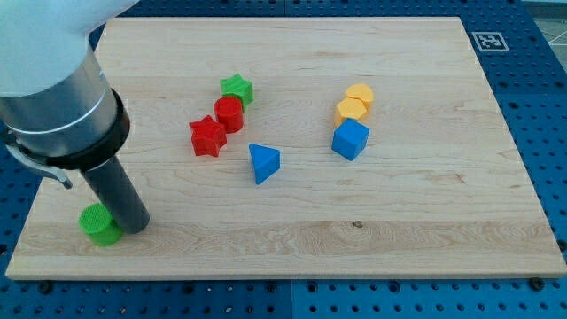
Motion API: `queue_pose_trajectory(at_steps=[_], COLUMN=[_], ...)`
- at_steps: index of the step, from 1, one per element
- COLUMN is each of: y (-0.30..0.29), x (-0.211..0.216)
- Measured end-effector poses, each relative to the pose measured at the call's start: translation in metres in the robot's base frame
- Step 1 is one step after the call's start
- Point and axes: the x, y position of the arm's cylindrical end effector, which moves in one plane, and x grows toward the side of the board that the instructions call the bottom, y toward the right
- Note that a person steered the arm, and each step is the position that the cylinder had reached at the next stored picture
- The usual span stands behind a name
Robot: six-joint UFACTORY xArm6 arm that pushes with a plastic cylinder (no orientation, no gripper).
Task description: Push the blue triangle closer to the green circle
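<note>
Writing readable on the rig is limited to a black-and-white square marker (490,41) on the blue pegboard (540,97) at the view's top right; it carries a pattern, not letters. I drive a bare rod with no pincer, so there is no spread or pinch to report. My tip (135,225) rests on the wooden bench (399,221) at the view's lower left, just right of the green circle (99,224), which sits near the bench's left and bottom edges. The blue triangle (263,162) lies mid-bench, well apart from it, with bare wood between them. Above-left of the triangle cluster the red star (207,136), red cylinder (229,114) and green star (236,88); to its right stand two yellow blocks (356,103) and the blue cube (350,139).
</note>
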Motion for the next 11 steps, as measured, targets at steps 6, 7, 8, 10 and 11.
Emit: queue_pose_trajectory(at_steps=[6, 7, 8, 10, 11], y=[0.089, 0.140, 0.177, 0.213, 0.213], x=[0.024, 0.024, 0.017, -0.034, -0.070])
